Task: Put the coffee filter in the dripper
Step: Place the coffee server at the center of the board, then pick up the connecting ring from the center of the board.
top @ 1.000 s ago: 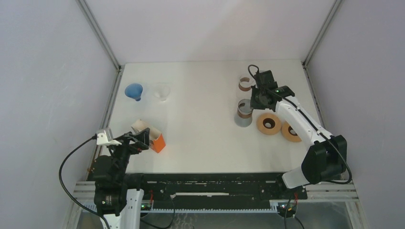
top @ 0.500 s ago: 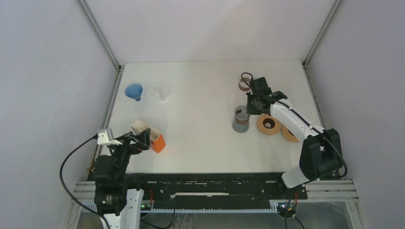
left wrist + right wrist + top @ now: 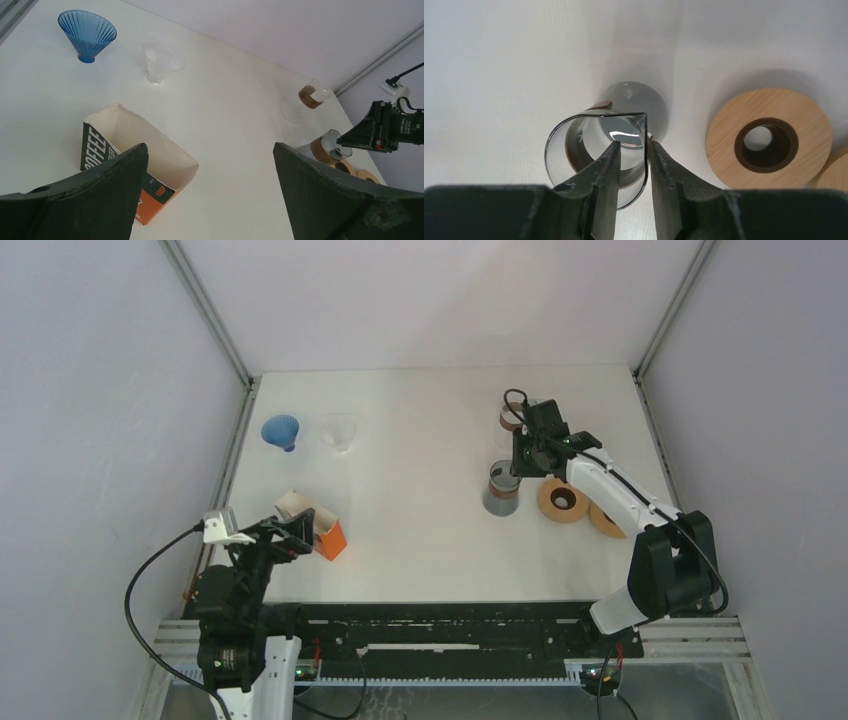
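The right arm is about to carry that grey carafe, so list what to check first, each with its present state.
1. Right gripper shut on the grey carafe rim, one finger inside, one outside: not shut.
2. Carafe apart from the wooden ring: ok.
3. Carafe off the table: cannot tell.
4. Left gripper open above the filter box: ok.
5. Filters in the box: cannot tell.
6. Blue dripper upright, mouth up, empty: ok.

The left dripper (image 3: 281, 430) and right dripper (image 3: 341, 432) stand side by side, the box (image 3: 312, 525) in front. To the right, the near jug (image 3: 501, 492) stands before the far jug (image 3: 509, 421), a ring (image 3: 563, 500) beside it.
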### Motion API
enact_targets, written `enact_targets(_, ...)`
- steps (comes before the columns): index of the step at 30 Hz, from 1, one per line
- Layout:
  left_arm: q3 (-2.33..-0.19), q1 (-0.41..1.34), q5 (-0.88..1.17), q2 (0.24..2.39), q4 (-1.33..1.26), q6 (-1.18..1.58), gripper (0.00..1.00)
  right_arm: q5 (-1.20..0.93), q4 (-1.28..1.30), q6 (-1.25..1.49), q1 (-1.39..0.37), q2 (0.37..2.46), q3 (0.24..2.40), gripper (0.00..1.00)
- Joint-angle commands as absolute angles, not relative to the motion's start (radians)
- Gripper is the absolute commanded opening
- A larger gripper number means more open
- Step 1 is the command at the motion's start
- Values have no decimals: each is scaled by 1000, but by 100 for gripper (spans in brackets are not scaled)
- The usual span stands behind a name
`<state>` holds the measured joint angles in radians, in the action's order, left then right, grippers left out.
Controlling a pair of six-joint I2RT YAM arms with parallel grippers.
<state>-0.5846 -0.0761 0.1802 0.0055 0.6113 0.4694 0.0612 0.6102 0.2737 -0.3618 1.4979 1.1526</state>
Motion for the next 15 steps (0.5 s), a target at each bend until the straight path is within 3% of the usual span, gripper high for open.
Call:
enact_targets(1, -590, -82, 162, 10, 570, 453, 100, 18, 562, 277, -370, 1431, 1163, 39)
enact_targets(7, -581, -82, 194, 82, 525, 525, 100, -41, 602, 344, -370, 1343, 1163, 57)
enact_targets(15, -590, -28, 237, 224, 405, 561, 100, -108, 603, 392, -284, 1199, 1081, 67)
